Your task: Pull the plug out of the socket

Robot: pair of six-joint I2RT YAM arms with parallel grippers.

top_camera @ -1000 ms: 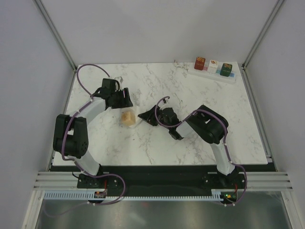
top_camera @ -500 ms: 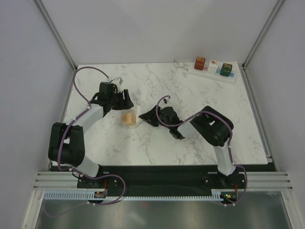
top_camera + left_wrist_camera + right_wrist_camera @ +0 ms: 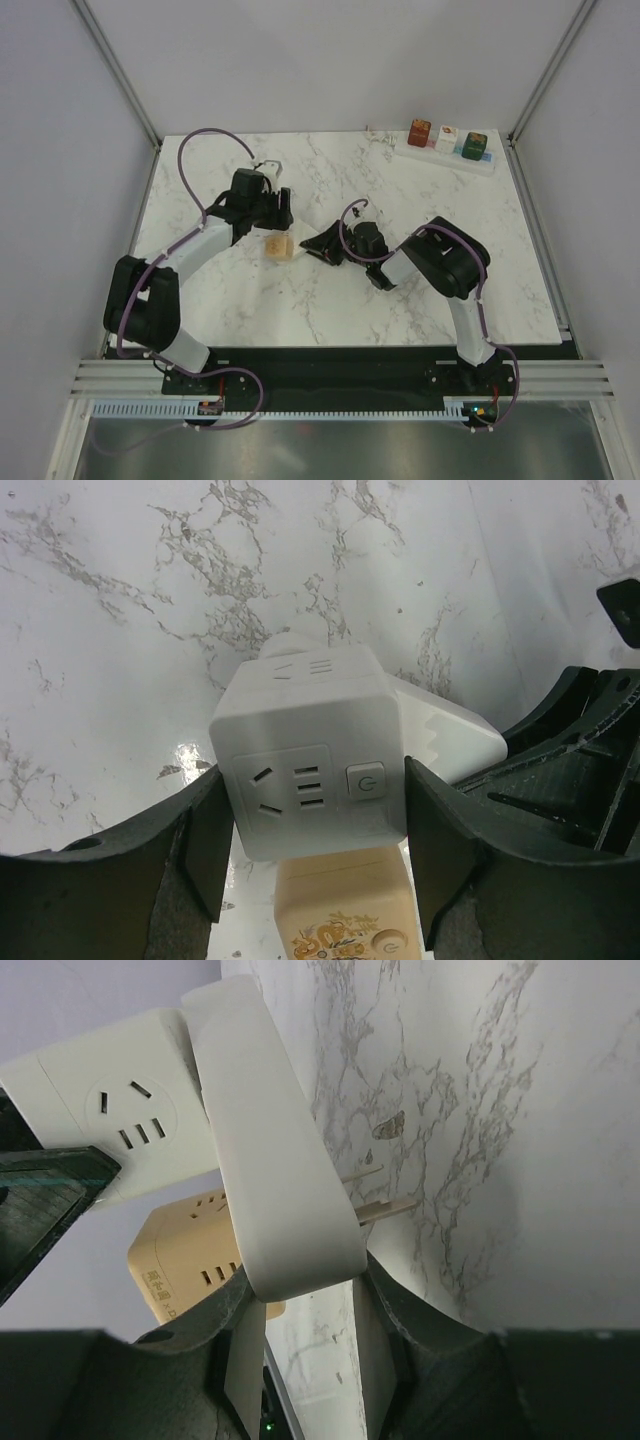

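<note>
L fingers [image 3: 195,855] clamp white cube plug [image 3: 300,780], frame centre; R fingers [image 3: 405,1345] grip white socket bar [image 3: 265,1140], lower centre.

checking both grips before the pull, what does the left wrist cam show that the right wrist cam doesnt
Only left wrist: the left gripper straddling the white cube, contact unclear, and that cube's power button. Only right wrist: metal prongs sticking out beside the socket strip. Both: the white cube, the beige cube, the strip clamped in the right gripper and the marble table.
</note>
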